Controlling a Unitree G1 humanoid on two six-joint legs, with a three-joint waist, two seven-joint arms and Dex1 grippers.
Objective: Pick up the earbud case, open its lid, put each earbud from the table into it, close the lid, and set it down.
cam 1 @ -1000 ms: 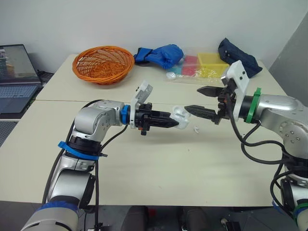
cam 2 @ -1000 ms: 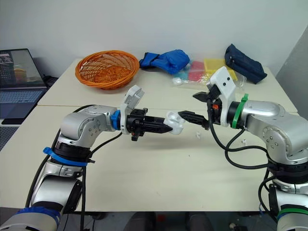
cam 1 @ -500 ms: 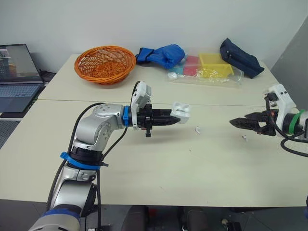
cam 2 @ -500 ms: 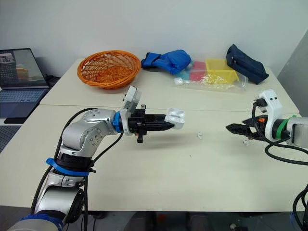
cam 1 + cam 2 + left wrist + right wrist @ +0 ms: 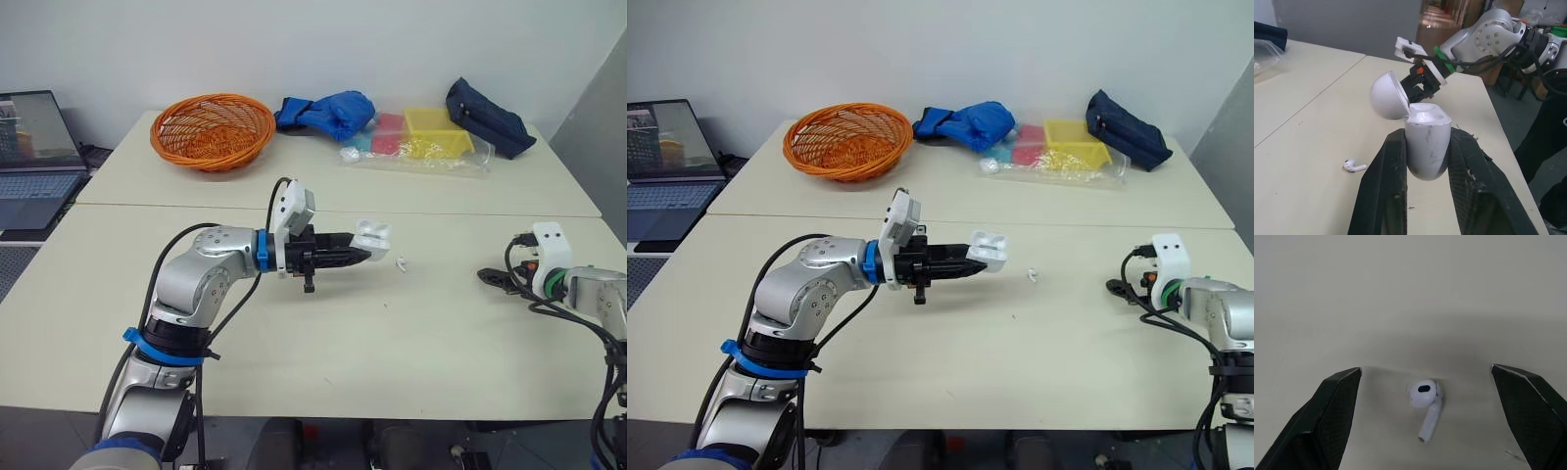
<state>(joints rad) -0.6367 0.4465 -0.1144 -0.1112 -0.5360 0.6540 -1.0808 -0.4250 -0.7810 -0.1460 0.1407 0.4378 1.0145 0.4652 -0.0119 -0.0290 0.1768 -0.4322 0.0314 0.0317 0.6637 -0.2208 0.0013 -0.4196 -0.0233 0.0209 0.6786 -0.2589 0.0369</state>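
While the left gripper (image 5: 361, 252) floats over the middle of the table (image 5: 392, 352), its two black fingers squeeze tight on the white case (image 5: 372, 235). The case is open. One earbud (image 5: 401, 262) lies on the table just beside the case, at about four o'clock from it. The right gripper (image 5: 487, 277) is low over the table, far out at three o'clock and well apart from the case. An orange basket (image 5: 211, 127) sits at eleven o'clock.

In the left wrist view, the fingers (image 5: 1382, 191) press on both sides of the case, which stands upright between them. Its round lid (image 5: 1388, 95) tips back. The earbud lies on the table near the case, not touching it.

In the right wrist view, the right gripper's fingers (image 5: 1332, 416) are spread wide and hold nothing. A second earbud (image 5: 1425, 401) lies on the table between them, touching neither.
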